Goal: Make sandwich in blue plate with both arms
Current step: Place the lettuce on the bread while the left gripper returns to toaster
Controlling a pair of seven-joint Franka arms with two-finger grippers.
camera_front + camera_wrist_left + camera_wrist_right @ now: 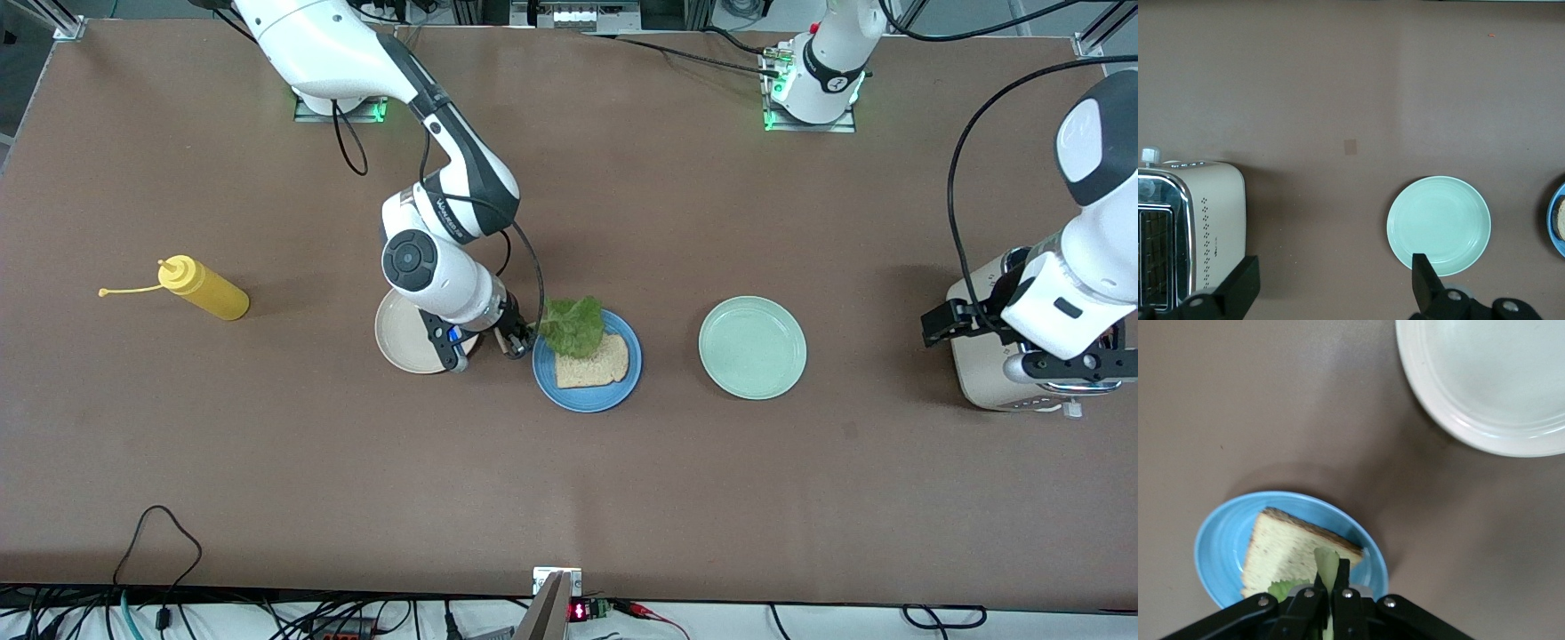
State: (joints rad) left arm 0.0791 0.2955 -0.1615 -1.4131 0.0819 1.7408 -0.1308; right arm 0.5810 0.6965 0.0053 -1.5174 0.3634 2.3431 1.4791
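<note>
My right claw (523, 340) is pinched shut on the lettuce leaf (573, 325) over the blue plate (587, 391), where one bread slice (594, 364) lies. My left claw (1331, 293) waits spread wide and empty above the table (622, 480), toward the toaster (1188, 230) from the blue plate.

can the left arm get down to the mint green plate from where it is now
Probably yes. The left claw is open and holds nothing, up over the toaster end of the table. The mint green plate lies bare beside it, and the right claw is busy with lettuce at the blue plate.
</note>
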